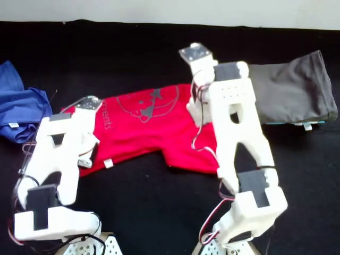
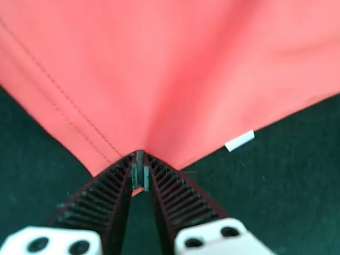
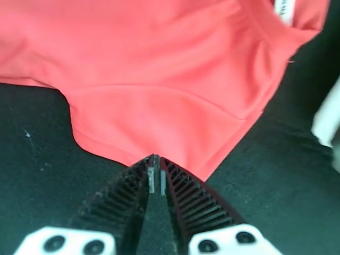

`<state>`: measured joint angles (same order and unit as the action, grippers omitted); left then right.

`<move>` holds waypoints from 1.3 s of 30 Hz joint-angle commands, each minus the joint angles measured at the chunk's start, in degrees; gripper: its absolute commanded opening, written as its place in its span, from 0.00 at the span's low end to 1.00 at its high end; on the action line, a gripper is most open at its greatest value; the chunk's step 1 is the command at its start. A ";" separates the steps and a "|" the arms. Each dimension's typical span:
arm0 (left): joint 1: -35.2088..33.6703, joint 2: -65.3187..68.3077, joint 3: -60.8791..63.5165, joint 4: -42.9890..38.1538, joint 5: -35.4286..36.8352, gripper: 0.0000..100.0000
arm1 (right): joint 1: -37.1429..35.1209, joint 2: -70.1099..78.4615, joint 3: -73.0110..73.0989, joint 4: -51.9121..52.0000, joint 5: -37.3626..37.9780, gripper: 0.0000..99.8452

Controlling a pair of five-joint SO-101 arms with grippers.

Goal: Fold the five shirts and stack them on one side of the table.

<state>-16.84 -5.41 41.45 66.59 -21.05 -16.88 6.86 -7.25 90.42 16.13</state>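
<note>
A red shirt (image 1: pixel 143 127) lies spread, print side up, across the middle of the black table. My left gripper (image 2: pixel 139 172) is shut on the shirt's hem (image 2: pixel 170 79), close to a small white tag (image 2: pixel 239 141). In the high view that corner sits under the left arm (image 1: pixel 85 156). My right gripper (image 3: pixel 155 178) is shut on the opposite edge of the red shirt (image 3: pixel 159 79), at the shirt's right side beneath the right arm (image 1: pixel 197 110). Both grippers' fingertips are hidden under the arms in the high view.
A crumpled blue shirt (image 1: pixel 18 111) lies at the table's left edge. A folded grey shirt (image 1: pixel 292 93) rests at the right, with a teal edge (image 1: pixel 276 123) showing beneath it. Bare black table (image 1: pixel 149 202) lies in front of the red shirt.
</note>
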 commanded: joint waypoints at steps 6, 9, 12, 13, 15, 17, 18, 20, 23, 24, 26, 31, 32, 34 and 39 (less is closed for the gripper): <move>0.66 -7.08 2.07 -5.01 -0.09 0.01 | 4.26 -6.73 27.65 -24.13 8.00 0.01; 0.84 -7.52 1.89 -5.27 0.26 0.01 | 7.87 -6.64 33.10 -34.24 10.46 0.01; 0.66 -7.52 1.63 -5.27 2.81 0.01 | 10.95 -4.79 35.30 -39.60 12.57 0.01; 0.84 -7.52 1.63 -5.27 3.25 0.01 | 12.00 -3.21 34.59 -40.13 13.36 0.01; 1.01 -7.60 1.63 -5.27 3.69 0.01 | 13.85 0.66 31.78 -40.04 13.98 0.01; 1.01 -7.60 1.63 -5.27 4.13 0.01 | 15.60 4.09 28.26 -39.96 13.80 0.01; 1.01 -7.60 1.27 -5.19 4.13 0.01 | 16.31 5.32 26.51 -39.69 13.80 0.01; 1.01 -7.60 -0.48 -3.60 4.48 0.01 | 17.01 6.55 23.34 -37.49 13.80 0.01; 1.01 -7.60 -6.81 2.73 5.71 0.01 | 17.01 5.93 19.30 -32.57 13.80 0.01; 1.01 -7.60 -9.10 4.66 6.42 0.01 | 17.01 5.41 18.07 -31.16 13.71 0.01; 1.01 -7.60 -12.44 6.59 6.86 0.01 | 17.10 4.09 16.04 -28.97 13.71 0.01; 1.01 -6.81 -9.45 1.67 6.86 0.01 | 16.31 -0.92 15.16 -22.90 13.71 0.01; 1.01 -6.46 -7.78 -0.35 6.68 0.01 | 15.87 -2.07 15.16 -20.97 13.71 0.01; 1.01 -5.32 -4.18 -4.92 6.68 0.01 | 13.76 -4.09 15.34 -16.31 13.71 0.01; 1.01 -1.27 0.40 -13.01 6.68 0.01 | 7.69 -5.76 15.52 -10.77 13.98 0.01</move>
<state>-16.84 -7.60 41.01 57.27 -14.55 -6.42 3.78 10.51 77.67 29.58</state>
